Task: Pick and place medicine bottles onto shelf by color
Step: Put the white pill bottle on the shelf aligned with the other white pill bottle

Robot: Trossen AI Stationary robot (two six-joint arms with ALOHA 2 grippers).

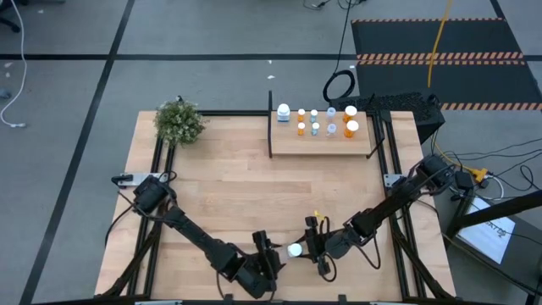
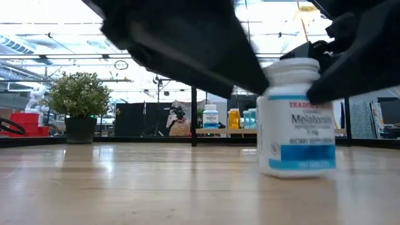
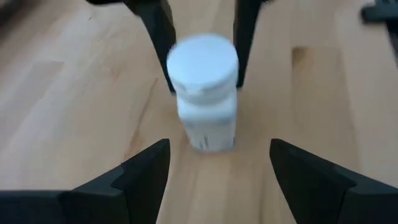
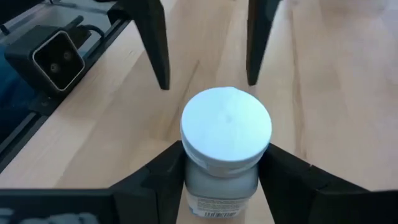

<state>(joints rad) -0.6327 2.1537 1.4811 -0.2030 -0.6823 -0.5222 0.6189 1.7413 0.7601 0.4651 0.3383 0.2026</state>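
High view: we see the worktop [image 1: 229, 186] from above, with both arms meeting at its near edge. The right claw [image 1: 306, 250] has a white bottle [image 1: 295, 250] between its fingers, near the middle of the near edge. The left claw [image 1: 273, 254] faces it from the left, just beside the bottle, fingers apart. The shelf [image 1: 322, 140] sits at the far side, right of centre, with a black post [image 1: 270, 125] at its left end. On it stand a white bottle with a blue label [image 1: 283, 112], orange bottles [image 1: 301, 129] and small pale ones [image 1: 315, 128]. A plant [image 1: 179, 123] stands at the far left corner.

Low view: we see the white bottle [image 2: 297, 117] held upright just above the worktop [image 2: 156, 187], labelled Melatonin with a blue band. Dark arm parts hang over it and reach its cap. The shelf [image 2: 228, 131] shows far behind with bottles on it, and the plant [image 2: 78, 100] far left.

Left wrist view: we see the left claw [image 3: 217, 162] wide open and holding nothing, the bottle [image 3: 204, 93] just ahead of its tips. The right claw's fingers [image 3: 155, 37] flank the bottle from the other side.

Right wrist view: we see the right claw [image 4: 221, 168] closed on the bottle [image 4: 225, 140], both fingers pressed to its sides below the cap. The left claw's open fingers [image 4: 152, 40] point in from beyond it. A small camera [image 4: 56, 59] sits at the worktop's edge.
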